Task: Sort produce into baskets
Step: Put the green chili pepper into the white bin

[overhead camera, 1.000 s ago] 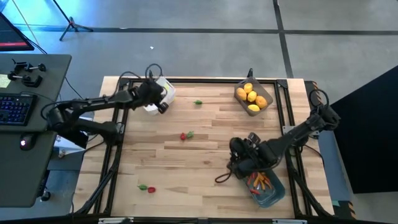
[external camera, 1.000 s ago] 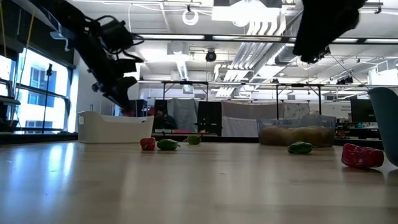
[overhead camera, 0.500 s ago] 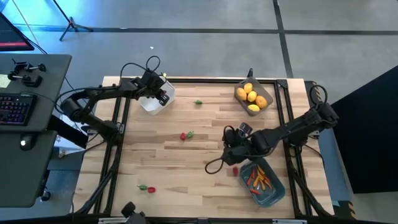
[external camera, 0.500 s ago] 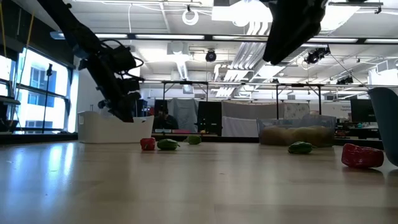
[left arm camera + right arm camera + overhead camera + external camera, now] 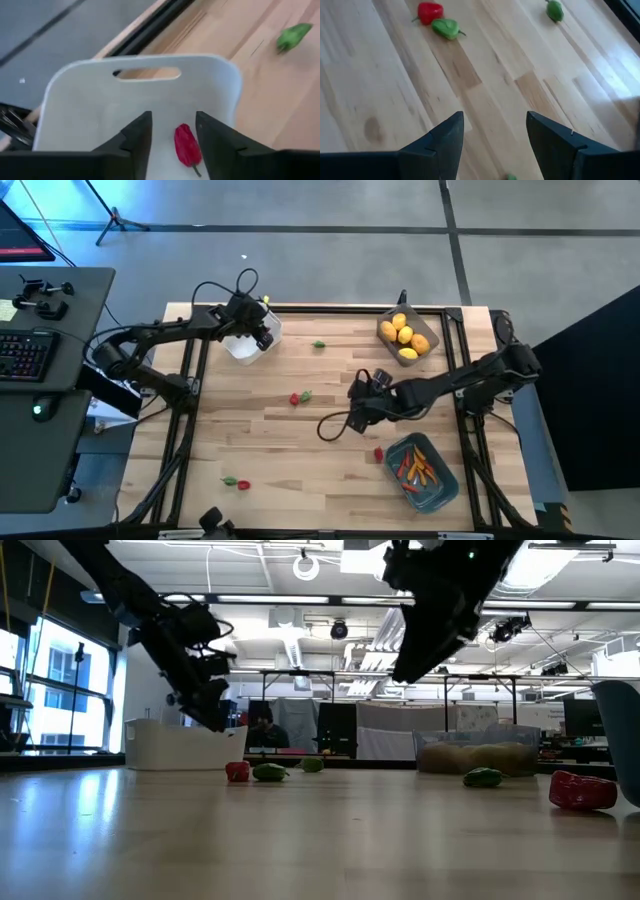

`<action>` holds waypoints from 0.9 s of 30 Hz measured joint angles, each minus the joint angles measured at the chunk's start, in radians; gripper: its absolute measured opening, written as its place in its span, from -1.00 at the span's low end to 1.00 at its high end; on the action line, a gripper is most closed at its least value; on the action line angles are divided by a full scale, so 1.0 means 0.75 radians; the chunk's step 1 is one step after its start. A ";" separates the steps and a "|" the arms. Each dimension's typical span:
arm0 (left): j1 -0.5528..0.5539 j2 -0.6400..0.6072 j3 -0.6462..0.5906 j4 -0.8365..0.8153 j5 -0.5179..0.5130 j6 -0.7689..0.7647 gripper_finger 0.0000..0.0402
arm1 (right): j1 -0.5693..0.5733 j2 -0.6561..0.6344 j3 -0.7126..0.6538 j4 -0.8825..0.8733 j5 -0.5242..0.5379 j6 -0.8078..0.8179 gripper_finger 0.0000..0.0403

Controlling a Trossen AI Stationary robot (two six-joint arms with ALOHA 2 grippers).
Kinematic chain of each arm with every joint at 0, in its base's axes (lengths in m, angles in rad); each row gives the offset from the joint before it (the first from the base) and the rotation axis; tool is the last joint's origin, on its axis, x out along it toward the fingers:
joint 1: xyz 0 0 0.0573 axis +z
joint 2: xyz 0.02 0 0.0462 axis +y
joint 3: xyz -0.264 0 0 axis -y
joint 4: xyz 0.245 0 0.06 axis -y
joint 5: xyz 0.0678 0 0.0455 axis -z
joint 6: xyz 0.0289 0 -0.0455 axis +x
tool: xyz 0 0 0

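The produce is partly sorted: lemons [image 5: 403, 335] and carrots [image 5: 416, 470] binned, a red pepper [image 5: 187, 145] lies in the white basket [image 5: 90, 107] beneath the parted left gripper [image 5: 172, 137], while loose peppers (red pepper and green pepper pair [image 5: 439, 20] ahead of the wide, empty right gripper [image 5: 495, 132]) remain.

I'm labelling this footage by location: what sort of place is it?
Probably a robotics lab in an open-plan workspace: a light wooden slatted table in a black frame, exposed ceiling ducts, and a side desk with a keyboard.

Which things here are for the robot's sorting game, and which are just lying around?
For the sorting:
white basket with a red pepper
grey basket of yellow fruits
blue basket of orange pieces
loose red and green peppers

Just lying around:
keyboard
side desk
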 joint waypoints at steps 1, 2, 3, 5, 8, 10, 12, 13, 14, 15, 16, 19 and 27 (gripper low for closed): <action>-0.004 -0.014 0.000 0.000 0.000 0.010 -0.27 | -0.009 0.000 -0.021 0.051 -0.007 -0.020 0.02; -0.006 -0.027 0.000 -0.001 0.000 0.019 -0.23 | -0.018 0.000 -0.043 0.105 -0.018 -0.036 0.02; -0.009 -0.039 0.000 -0.004 0.001 0.021 -0.19 | -0.025 0.000 -0.066 0.159 -0.028 -0.051 0.02; -0.023 -0.066 0.000 -0.026 0.005 0.023 -0.14 | -0.037 0.000 -0.116 0.298 -0.041 -0.086 0.02; -0.082 -0.120 -0.029 0.000 0.103 0.043 -0.14 | -0.046 0.000 -0.197 0.528 -0.088 -0.150 0.02; -0.152 -0.165 -0.075 0.070 0.171 0.036 -0.17 | -0.047 0.000 -0.245 0.638 -0.099 -0.172 0.02; -0.240 -0.213 -0.130 0.133 0.189 0.012 -0.22 | -0.047 0.000 -0.278 0.705 -0.090 -0.181 0.02; -0.288 -0.233 -0.150 0.151 0.189 -0.010 -0.24 | -0.047 0.000 -0.293 0.732 -0.081 -0.181 0.02; -0.340 -0.252 -0.170 0.163 0.189 -0.038 -0.27 | -0.047 0.000 -0.308 0.748 -0.076 -0.181 0.02; -0.394 -0.265 -0.185 0.171 0.190 -0.071 -0.29 | -0.047 0.000 -0.320 0.759 -0.074 -0.180 0.02; -0.448 -0.274 -0.195 0.175 0.190 -0.105 -0.30 | -0.047 0.000 -0.325 0.760 -0.074 -0.171 0.02; -0.614 -0.277 -0.202 0.167 0.166 -0.228 -0.32 | -0.047 -0.001 -0.326 0.763 -0.060 -0.150 0.02; -1.020 -0.182 -0.201 0.218 -0.178 -0.411 -0.17 | -0.047 -0.001 -0.327 0.798 -0.006 -0.159 0.02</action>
